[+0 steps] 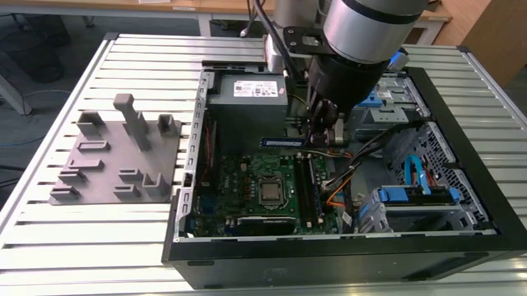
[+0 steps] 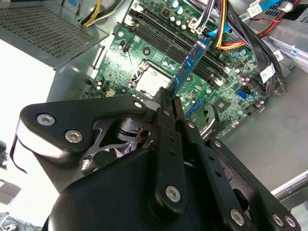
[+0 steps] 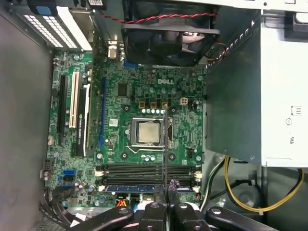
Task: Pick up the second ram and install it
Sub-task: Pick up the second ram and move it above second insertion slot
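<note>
My gripper (image 1: 323, 138) is shut on the second ram (image 1: 282, 142), a thin blue-green stick held level above the open computer case. In the second wrist view the ram (image 2: 190, 64) sticks out from between the fingertips of the gripper (image 2: 166, 97), over the green motherboard (image 2: 144, 43). In the first wrist view the ram (image 3: 164, 144) appears edge-on as a thin line crossing the silver socket's side, with the gripper (image 3: 165, 193) pinching its end. The black slot rails (image 3: 144, 171) lie below it; the ram is apart from them.
The case (image 1: 346, 259) lies on its side on a slatted metal table (image 1: 99, 246). A power supply (image 1: 247, 92), a fan (image 3: 168, 33), cable bundles (image 1: 362, 154) and a drive cage (image 1: 411, 197) ring the motherboard. A grey fixture block (image 1: 115, 160) stands at the exterior view's left.
</note>
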Robot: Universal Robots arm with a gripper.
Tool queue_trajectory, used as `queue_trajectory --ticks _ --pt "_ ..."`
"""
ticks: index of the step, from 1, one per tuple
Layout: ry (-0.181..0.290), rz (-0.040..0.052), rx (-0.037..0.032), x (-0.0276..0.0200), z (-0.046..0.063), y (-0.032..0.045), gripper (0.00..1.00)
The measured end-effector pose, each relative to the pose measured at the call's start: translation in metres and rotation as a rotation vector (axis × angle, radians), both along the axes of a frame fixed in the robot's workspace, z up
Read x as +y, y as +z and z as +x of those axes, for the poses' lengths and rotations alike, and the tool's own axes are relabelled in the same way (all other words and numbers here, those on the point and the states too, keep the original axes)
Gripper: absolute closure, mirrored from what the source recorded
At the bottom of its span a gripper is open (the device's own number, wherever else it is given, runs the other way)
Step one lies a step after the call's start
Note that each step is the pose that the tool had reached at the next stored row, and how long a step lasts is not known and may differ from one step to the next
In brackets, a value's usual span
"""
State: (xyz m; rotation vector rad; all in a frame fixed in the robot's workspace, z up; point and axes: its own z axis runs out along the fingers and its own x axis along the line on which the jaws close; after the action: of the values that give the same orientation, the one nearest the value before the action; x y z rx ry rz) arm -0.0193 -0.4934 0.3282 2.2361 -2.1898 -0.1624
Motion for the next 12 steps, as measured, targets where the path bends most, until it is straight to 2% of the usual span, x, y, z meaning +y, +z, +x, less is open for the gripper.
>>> queue_trajectory --ticks 12 --pt "0.000 0.0001 0.0000 -0.0040 0.000 -0.0172 0.86"
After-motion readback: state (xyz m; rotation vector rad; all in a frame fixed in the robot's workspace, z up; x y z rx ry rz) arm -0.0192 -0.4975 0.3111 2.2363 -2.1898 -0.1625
